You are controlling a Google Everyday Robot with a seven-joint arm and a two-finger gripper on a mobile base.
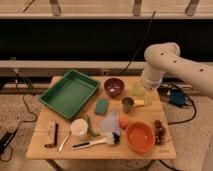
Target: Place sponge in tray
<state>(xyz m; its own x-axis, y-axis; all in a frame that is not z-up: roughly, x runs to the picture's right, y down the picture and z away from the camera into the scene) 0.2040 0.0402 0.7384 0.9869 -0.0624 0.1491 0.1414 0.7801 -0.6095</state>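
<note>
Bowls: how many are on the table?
2. A dark red bowl sits right of the tray; an orange bowl sits at the front right. The pincer hovers right of the red one.

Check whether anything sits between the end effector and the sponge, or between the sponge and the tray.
The end effector hangs over the table's right rear; a small metal cup stands between it and the sponge. Nothing lies between sponge and tray.
</note>
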